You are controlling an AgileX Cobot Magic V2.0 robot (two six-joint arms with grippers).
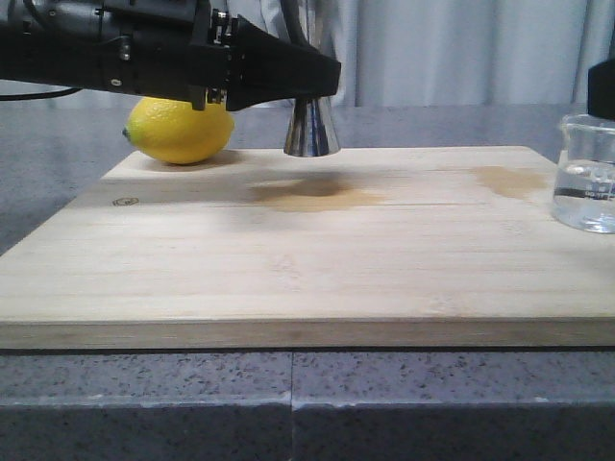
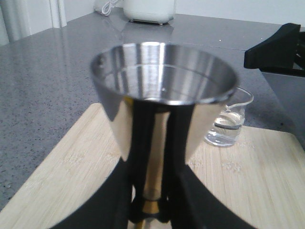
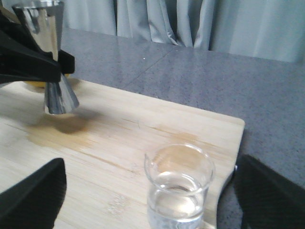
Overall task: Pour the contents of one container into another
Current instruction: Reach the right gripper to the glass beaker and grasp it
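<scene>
Front view: left gripper (image 1: pixel 322 75) reaches in from the left, black fingers closed around the narrow waist of a steel measuring cup (image 1: pixel 310 130). The cup hangs upright, its lower cone clear of the wooden board (image 1: pixel 307 259), with a shadow on the board directly beneath it. A lemon (image 1: pixel 180 130) lies on the far left corner of the board, behind and below the left arm. Two faint brownish stains show on the board, one under the cup and one toward the far right. A small glass beaker (image 1: pixel 586 173) stands at the right edge of the board, well apart from the cup, and holds clear liquid in its lower part. The board rests on a grey speckled counter (image 1: pixel 288 394).

Left wrist view: the cup's open top bowl fills the frame; bare shiny metal is visible inside it, below the rim. The two fingers pinch the waist from either side. The beaker sits beyond the cup on the board.

Right wrist view: right gripper (image 3: pixel 145 195) is spread wide, one dark finger on each side of the beaker (image 3: pixel 178 188), neither touching it. The beaker's spout points toward the cup (image 3: pixel 52 62), which hangs above the far left part of the board.
</scene>
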